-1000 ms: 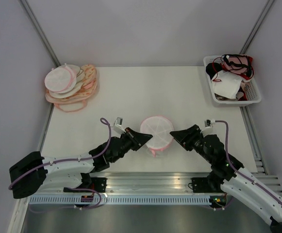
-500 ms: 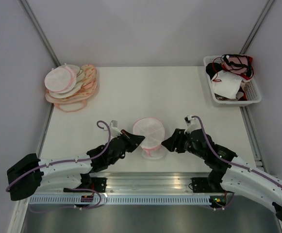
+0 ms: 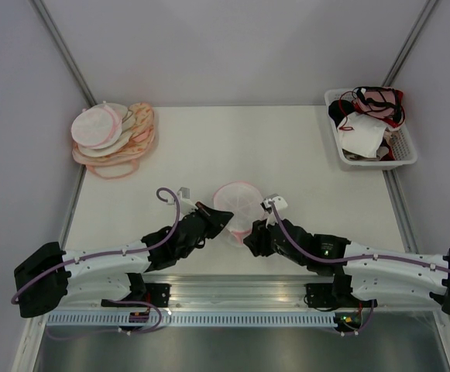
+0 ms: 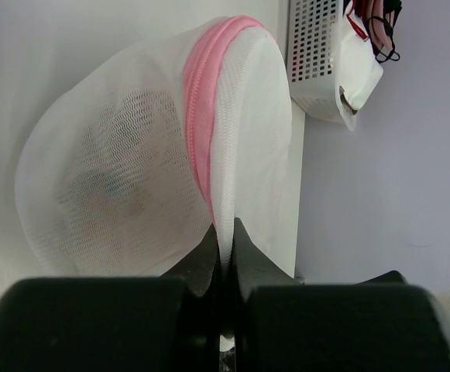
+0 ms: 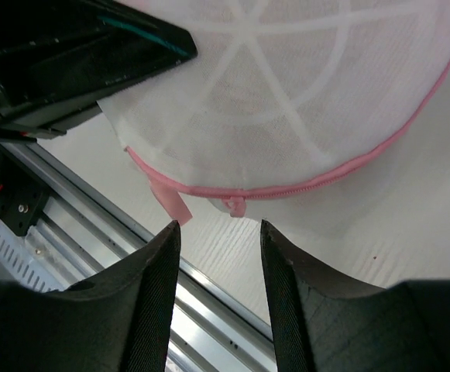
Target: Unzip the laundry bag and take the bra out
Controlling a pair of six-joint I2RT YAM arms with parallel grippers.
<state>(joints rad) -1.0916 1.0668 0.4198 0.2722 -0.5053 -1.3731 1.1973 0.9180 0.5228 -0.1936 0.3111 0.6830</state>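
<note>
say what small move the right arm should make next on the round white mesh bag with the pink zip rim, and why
Probably ease the right gripper forward and close on the small pink zip pull. It is open with the pull just ahead of its jaws, and the left gripper pinches the edge of the round white mesh laundry bag.

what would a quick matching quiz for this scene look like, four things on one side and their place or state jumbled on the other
Things:
1. laundry bag
2. pile of pouches
3. basket
4. right claw

Place or state:
a. open, holding nothing
b. far left of the table
c. pinched at its edge by the left claw
d. far right corner, garments inside

Pairs: 1-c, 2-b, 3-d, 4-a
</note>
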